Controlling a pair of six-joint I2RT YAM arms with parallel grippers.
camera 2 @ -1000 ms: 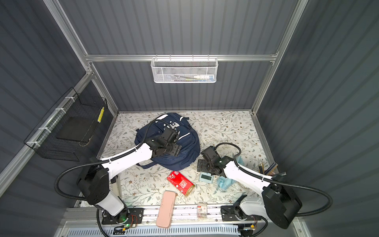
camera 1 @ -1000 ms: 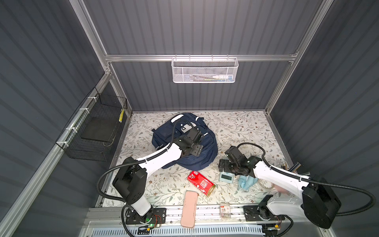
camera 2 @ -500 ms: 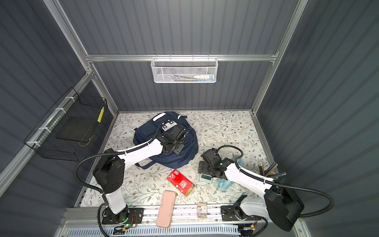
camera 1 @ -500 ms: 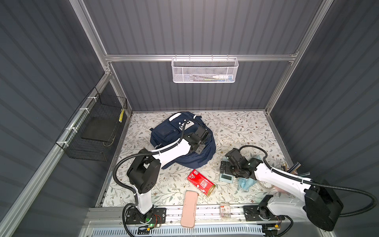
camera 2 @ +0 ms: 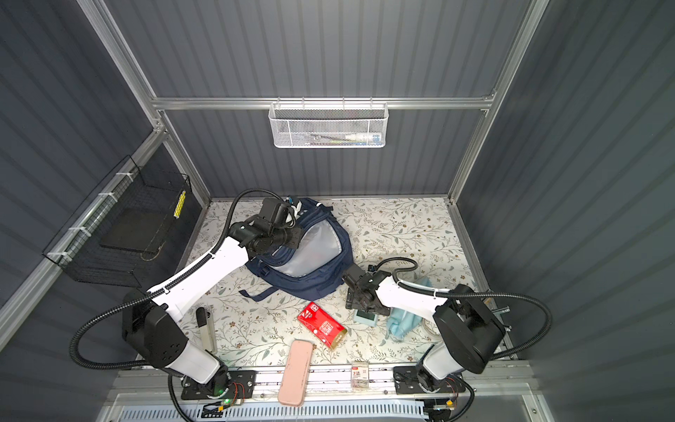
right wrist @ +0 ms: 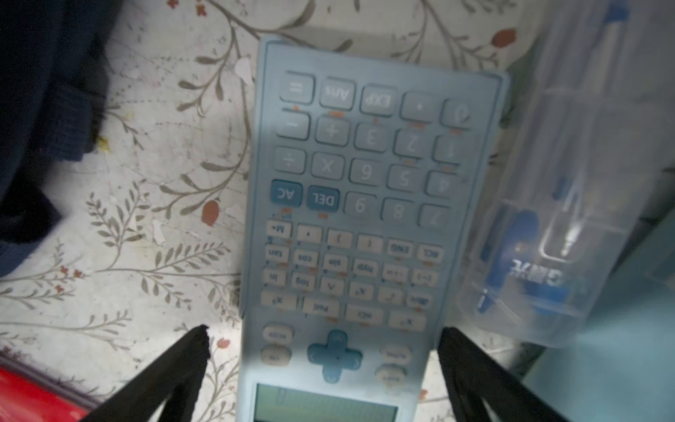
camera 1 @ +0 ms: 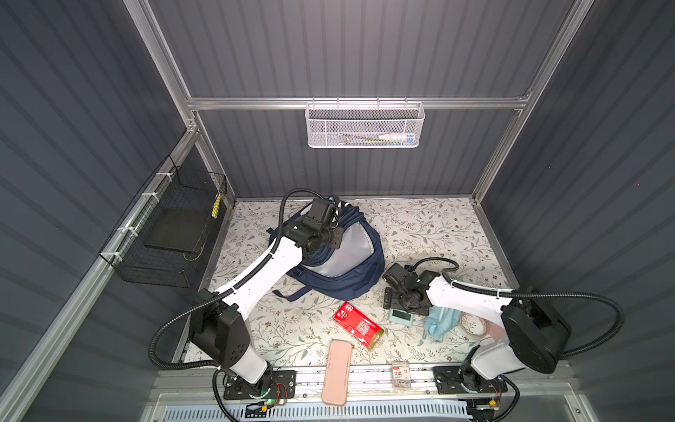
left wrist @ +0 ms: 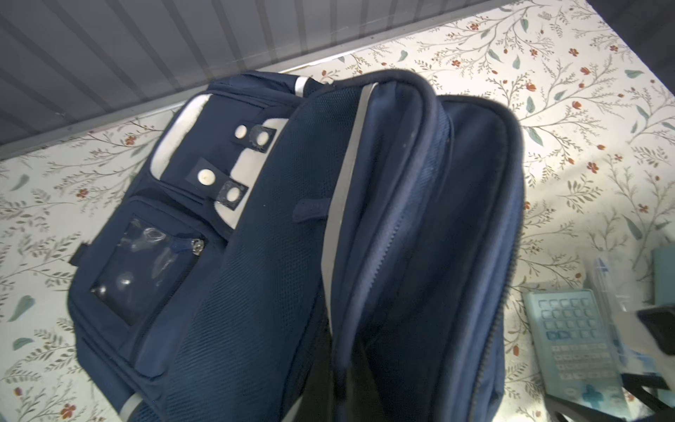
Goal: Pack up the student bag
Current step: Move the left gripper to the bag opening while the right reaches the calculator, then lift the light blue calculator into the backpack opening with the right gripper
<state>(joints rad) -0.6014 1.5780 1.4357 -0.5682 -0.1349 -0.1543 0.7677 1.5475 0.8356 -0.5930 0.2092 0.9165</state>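
Navy fabric of the bag point(camera 1: 350, 286) lies at the back left part of the flowered surface point(camera 1: 431, 234). Its main pocket stands open, so the grey lining shows in both top views. The left end effector point(camera 1: 333, 236) is fully closed. As far as I can judge, it pinches the upper edge of the opening and holds it up, but its fingertips are hidden. The right end effector point(right wrist: 323, 339) is spread wide and holds nothing. Its fingers point(right wrist: 182, 365) stand on each side of the light-blue calculator point(right wrist: 369, 182), which lies flat just beside the bag.

The step in hand seems to be picking up the calculator. The next move calls for closing on its long sides, lifting it, and carrying it into the open pocket. A red box point(camera 1: 358, 325) and a pink case point(camera 1: 336, 371) lie near the front.
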